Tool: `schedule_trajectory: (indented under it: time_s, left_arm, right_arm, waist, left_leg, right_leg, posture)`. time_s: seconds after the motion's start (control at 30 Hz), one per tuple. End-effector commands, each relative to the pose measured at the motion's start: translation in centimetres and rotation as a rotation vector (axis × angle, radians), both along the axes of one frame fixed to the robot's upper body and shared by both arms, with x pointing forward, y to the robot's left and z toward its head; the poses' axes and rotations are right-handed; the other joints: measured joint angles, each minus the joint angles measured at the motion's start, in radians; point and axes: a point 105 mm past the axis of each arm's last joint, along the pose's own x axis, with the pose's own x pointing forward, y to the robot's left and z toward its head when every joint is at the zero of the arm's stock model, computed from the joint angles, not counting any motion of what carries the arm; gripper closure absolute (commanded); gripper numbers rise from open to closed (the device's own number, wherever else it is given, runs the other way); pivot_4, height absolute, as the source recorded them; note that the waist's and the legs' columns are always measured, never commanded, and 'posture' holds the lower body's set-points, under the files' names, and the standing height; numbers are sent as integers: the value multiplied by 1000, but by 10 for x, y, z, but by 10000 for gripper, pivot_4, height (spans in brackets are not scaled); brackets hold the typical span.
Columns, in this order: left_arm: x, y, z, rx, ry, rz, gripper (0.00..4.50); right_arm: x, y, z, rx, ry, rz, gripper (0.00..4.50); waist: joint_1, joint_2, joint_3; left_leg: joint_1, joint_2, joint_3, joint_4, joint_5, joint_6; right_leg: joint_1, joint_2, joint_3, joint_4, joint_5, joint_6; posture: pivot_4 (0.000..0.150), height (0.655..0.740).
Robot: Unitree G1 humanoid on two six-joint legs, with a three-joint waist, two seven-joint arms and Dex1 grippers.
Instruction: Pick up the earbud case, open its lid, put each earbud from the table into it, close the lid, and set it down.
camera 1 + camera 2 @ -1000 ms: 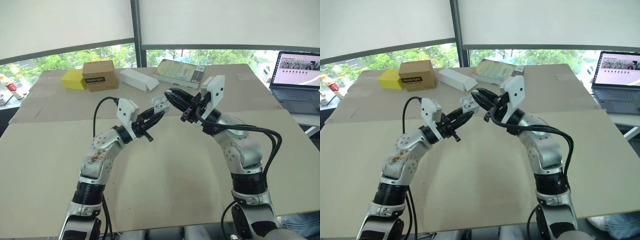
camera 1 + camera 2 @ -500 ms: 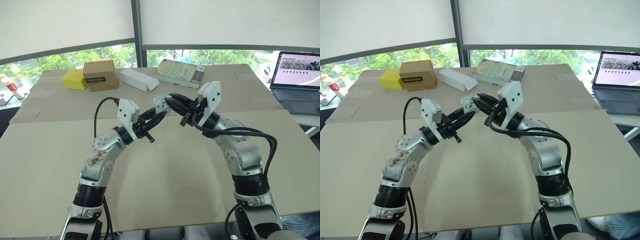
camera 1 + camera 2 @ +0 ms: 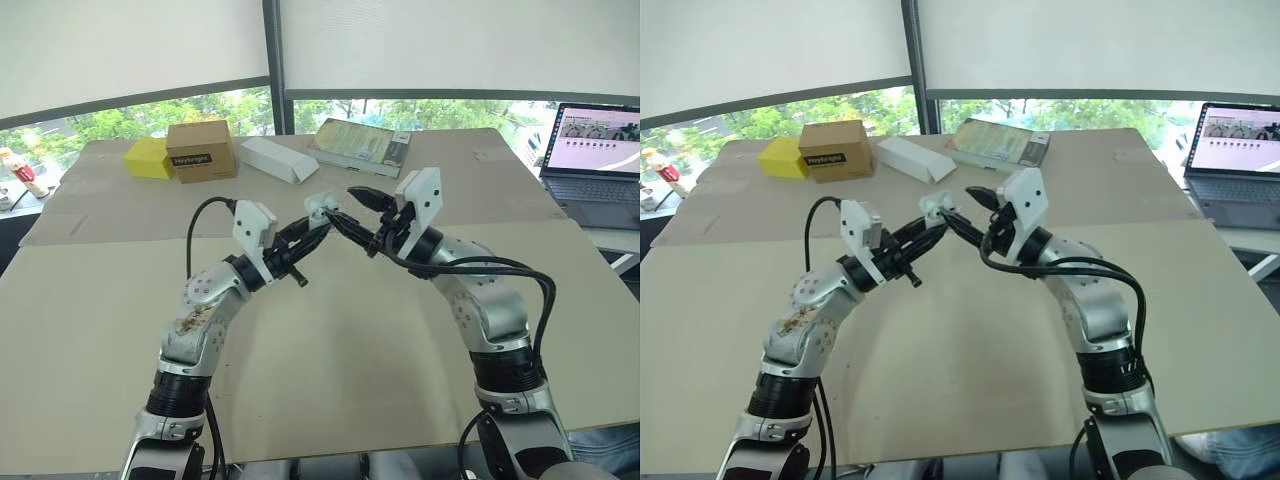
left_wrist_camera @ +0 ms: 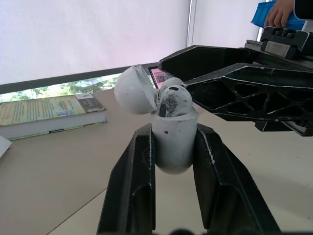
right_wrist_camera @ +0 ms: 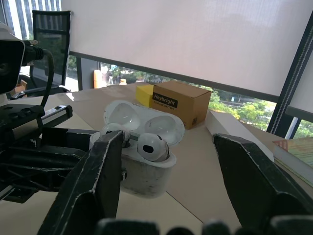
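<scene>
My left gripper (image 3: 318, 222) is shut on the white earbud case (image 3: 320, 205) and holds it upright above the table, with its lid (image 4: 135, 90) swung open. Two white earbuds sit in the case, one (image 5: 152, 147) plainly seen and the other (image 5: 113, 129) partly behind a finger. My right gripper (image 3: 342, 203) is open right at the case's top, one finger at the open mouth and the other clear off to the side, with nothing held between them.
At the back of the table lie a yellow box (image 3: 147, 158), a brown cardboard box (image 3: 201, 150), a white carton (image 3: 278, 160) and a book (image 3: 360, 145). A laptop (image 3: 595, 165) stands open at the far right. A person's hand (image 4: 279, 12) shows behind.
My right gripper has come down a little at the case's open top, and its fingers now stand apart. The left gripper has kept the case nearly still.
</scene>
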Motion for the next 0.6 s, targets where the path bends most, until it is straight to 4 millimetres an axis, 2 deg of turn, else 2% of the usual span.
schedule_trajectory:
  time_s: [0.03,0.23,0.33,0.4,0.43,0.47,0.53,0.6]
  left_arm:
    - [-8,-6,16,-19,-68,-31,39528]
    - [-11,-6,12,2,-56,-58,39528]
    - [-16,-9,7,39,-35,-123,39528]
    - [-22,-12,4,68,-15,-185,39528]
    - [-27,-15,2,91,-4,-222,39528]
    - [-30,-17,-1,123,-1,-249,39528]
    - [-33,-18,-2,151,1,-273,39528]
    - [-38,-22,-6,174,15,-308,39528]
  right_arm:
    - [-5,-5,8,-6,-37,11,14406]
    - [-13,-34,4,-53,9,41,14406]
    - [-7,-48,1,-46,51,24,14406]
    - [6,-56,-6,-30,112,-26,14406]
    - [13,-57,-14,-52,158,-47,19571]
    - [19,-55,-19,-60,185,-56,22068]
    - [27,-51,-22,-61,219,-68,29065]
    - [34,-37,-21,9,289,-51,35543]
  waist:
    - [0,0,0]
    - [6,0,0]
    - [2,0,0]
    - [-3,0,0]
    - [-4,0,0]
    - [-4,0,0]
    - [-5,0,0]
    - [-6,0,0]
  left_leg:
    - [0,0,0,0,0,0]
    - [0,0,0,0,-1,2]
    - [0,0,0,0,-1,2]
    - [1,1,0,0,-1,2]
    - [1,2,1,0,-1,2]
    - [1,2,1,0,-1,2]
    - [1,3,1,0,-1,2]
    - [1,3,1,-1,-1,2]
  right_leg:
    - [0,0,0,0,0,0]
    - [1,0,0,-1,0,0]
    - [1,0,0,-1,0,0]
    - [1,1,0,-1,0,0]
    - [2,2,0,0,0,-1]
    - [1,2,1,0,0,-1]
    - [1,3,1,0,0,-1]
    - [1,3,1,0,0,-1]
  posture:
    - [1500,7400]
    - [1500,7400]
    - [1500,7400]
    - [1500,7400]
    - [1500,7400]
    - [1500,7400]
    - [1500,7400]
    - [1500,7400]
